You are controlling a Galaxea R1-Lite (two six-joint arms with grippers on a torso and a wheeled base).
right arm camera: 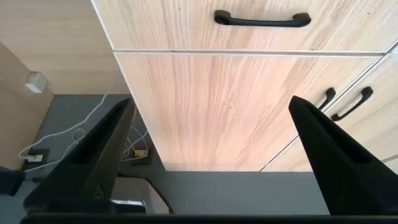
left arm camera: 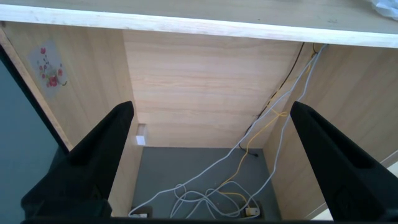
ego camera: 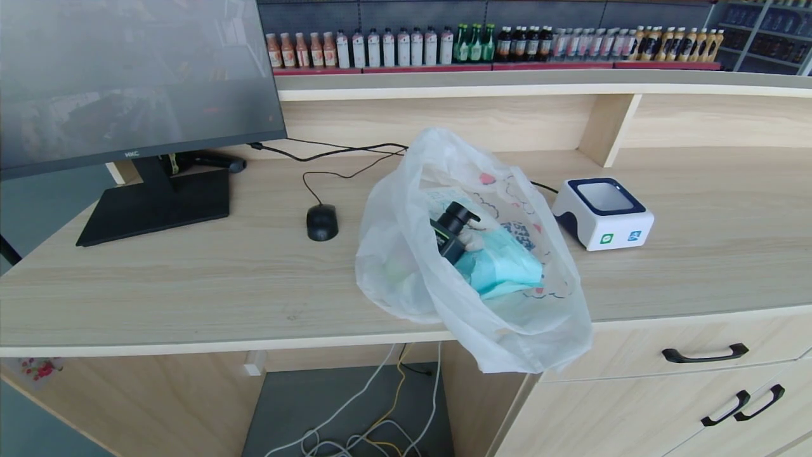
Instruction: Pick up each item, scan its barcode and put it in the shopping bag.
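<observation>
A translucent white shopping bag (ego camera: 399,266) lies on the wooden counter (ego camera: 190,279), its lower end drooping over the front edge. Inside it I see a teal pack (ego camera: 504,266), a patterned package (ego camera: 514,209) and a dark item with a black cap (ego camera: 451,227). The white barcode scanner (ego camera: 602,212) stands just right of the bag. My left gripper (left arm camera: 211,109) is open and empty below the counter, facing the kneehole. My right gripper (right arm camera: 211,102) is open and empty in front of the drawer fronts.
A monitor (ego camera: 127,76) on a black stand occupies the counter's left, with a black mouse (ego camera: 321,222) between it and the bag. Loose cables (left arm camera: 205,199) lie on the kneehole floor. Drawers with black handles (right arm camera: 261,18) sit under the counter's right side. Bottles line the back shelf (ego camera: 495,44).
</observation>
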